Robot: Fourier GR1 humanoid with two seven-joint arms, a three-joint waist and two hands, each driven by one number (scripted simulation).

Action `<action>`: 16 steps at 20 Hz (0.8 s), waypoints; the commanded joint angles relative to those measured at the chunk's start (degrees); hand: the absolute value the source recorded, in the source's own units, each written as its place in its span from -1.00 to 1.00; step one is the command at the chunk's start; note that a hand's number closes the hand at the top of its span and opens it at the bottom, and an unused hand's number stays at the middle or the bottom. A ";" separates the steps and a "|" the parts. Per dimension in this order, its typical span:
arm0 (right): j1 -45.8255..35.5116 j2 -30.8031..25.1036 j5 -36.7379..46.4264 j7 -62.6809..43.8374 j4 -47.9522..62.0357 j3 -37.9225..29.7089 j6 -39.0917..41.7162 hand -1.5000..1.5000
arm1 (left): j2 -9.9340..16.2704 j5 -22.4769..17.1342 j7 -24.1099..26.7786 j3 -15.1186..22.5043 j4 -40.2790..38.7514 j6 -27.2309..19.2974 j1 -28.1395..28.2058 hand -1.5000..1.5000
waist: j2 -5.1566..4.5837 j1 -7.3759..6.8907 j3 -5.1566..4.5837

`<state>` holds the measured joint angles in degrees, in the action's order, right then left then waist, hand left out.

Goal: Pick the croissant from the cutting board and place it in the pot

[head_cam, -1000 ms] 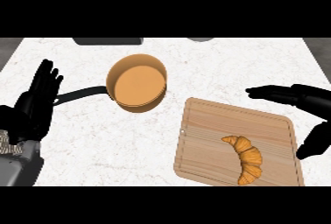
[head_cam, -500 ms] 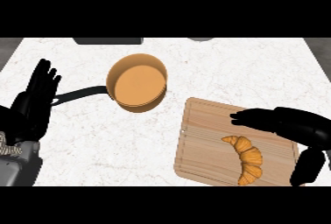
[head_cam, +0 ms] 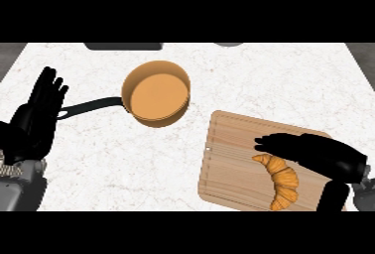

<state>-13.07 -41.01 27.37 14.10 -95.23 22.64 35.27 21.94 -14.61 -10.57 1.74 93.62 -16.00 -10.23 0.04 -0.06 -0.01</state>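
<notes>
So my right hand [head_cam: 315, 155] is at the lower right of the frame, hovering over the cutting board [head_cam: 227, 168] with the fingers spread and relaxed, thumb hanging down near the bottom edge, nothing in it yet. The croissant [head_cam: 282, 181] is right there under it, lying on the board in the lower right, curved like a crescent with one tip up by my fingertips and the other down near the board's bottom edge. Can't tell if my fingers are touching it or just above it, honestly

My guess on handling: it's light and soft, flaky crust, so it'll squash or shed if I pinch a tip. I'd go for the fat middle of the curve, thumb on one side and fingers on the other, and lift it level

My left hand [head_cam: 36, 119] is parked at the left edge of the frame, open, fingers pointing up, just resting beside the pot's dark handle [head_cam: 88, 106]

Further up, around the upper middle, is the pot [head_cam: 155, 94], orange inside, nothing in it, sitting on the white marbled counter [head_cam: 278, 79] well apart from the board. So the carry goes up and left across the frame, then a gentle drop-in
</notes>
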 commanded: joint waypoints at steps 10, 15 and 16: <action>1.15 10.29 12.70 1.56 3.33 -1.23 1.42 -1.00 | -4.91 4.61 1.86 -3.02 -4.79 3.29 -2.35 0.00 | -0.08 0.05 0.00; 3.37 12.30 17.84 3.64 6.11 -2.50 -1.91 -1.00 | -5.40 5.12 -1.78 -3.69 -1.28 4.45 -1.26 0.00 | -0.04 0.06 0.01; 2.85 11.13 18.59 7.49 10.41 -3.77 -3.12 -1.00 | -4.74 5.63 -3.02 -4.41 0.56 4.16 -1.05 0.00 | -0.05 -0.04 0.02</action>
<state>-10.53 -31.57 42.41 19.30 -88.80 19.53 34.24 17.54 -10.11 -12.04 -1.82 93.23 -12.14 -10.99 0.00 -0.08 0.00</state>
